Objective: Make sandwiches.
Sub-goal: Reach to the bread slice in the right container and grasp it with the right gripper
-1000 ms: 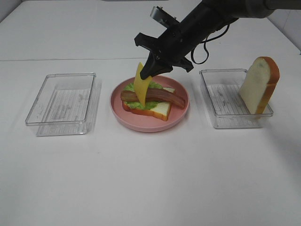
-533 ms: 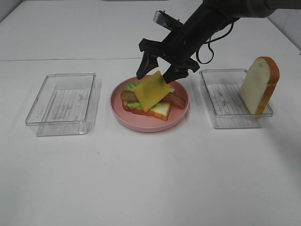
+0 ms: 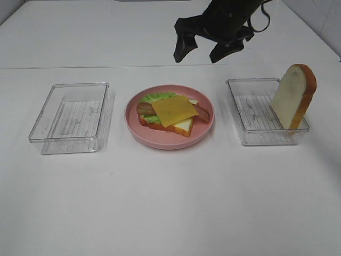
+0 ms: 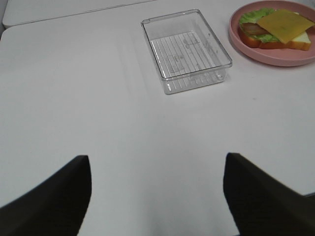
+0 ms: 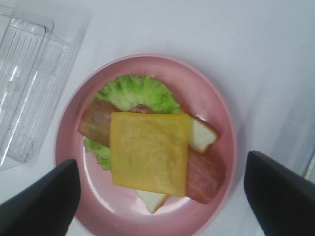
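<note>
Your right gripper [image 3: 204, 49] hangs with fingers apart and empty above the plate [image 3: 134, 124], where cheese [image 3: 175, 110] lies flat on bacon [image 3: 144, 108], lettuce [image 3: 157, 97] and bread [image 3: 181, 126], while your left gripper [image 4: 157, 196], also spread, holds nothing near the tray [image 4: 186, 49].

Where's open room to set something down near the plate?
The left tray is bare, and the table in front of the pink plate and both trays is free. The right tray is partly taken by the bread slice; the plate is full.
</note>
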Controlling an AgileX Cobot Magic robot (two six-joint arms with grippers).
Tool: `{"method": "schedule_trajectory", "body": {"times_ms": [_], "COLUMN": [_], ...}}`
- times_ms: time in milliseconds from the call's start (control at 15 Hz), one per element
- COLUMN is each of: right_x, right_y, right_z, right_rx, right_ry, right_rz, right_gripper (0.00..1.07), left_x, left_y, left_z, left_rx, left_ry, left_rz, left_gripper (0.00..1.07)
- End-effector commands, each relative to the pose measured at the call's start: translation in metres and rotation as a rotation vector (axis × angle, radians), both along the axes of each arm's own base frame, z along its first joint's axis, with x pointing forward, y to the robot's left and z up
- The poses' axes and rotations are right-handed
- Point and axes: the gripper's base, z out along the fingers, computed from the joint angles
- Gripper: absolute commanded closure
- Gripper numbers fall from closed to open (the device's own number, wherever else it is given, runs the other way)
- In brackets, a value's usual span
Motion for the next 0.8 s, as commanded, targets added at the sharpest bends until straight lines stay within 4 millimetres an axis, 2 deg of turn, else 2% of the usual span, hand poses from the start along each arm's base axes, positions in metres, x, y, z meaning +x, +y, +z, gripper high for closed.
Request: {"method": "schedule_trajectory", "body": {"times_ms": [67,267,533,600,733,800], "right_x": [-0.007,-0.018,-0.019,-0.019,-0.014,-0.011], "right_y": [-0.013,-0.029,-0.054,-0.056,-0.076,-0.094], "right_z": [0.030,0.051,0.050,0.050,0.049,0.048], "right_rx": [-0.081,-0.223,-0.428,-0.425,-0.394,-0.356], "right_ry": [-0.072,-0.094,-0.052,-0.048,-0.020,0.015], "right_rz": [-0.031,-0.038,-0.122,-0.133,-0.190,-0.243], "right_gripper": [0.21,0.21,0.21,0.21,0.21,0.21], "left_x": [-0.001,-0.001,-0.001,-0.001,-0.001,-0.001], "left_y": [0.000,0.000,0.000,0.000,0.000,0.000], "left_z": [0.000,0.000,0.000,0.000,0.000,0.000], "left_rx": [-0.013,-0.013,-0.013,-0.013,-0.013,-0.013], "left_ry": [-0.008,-0.008,-0.008,-0.008,-0.008,-0.008], "left_rz": [-0.003,-0.003,-0.003,-0.003,-0.003,-0.003], "left_gripper": [0.35,0.35,0.35,0.35,0.35,0.35]}}
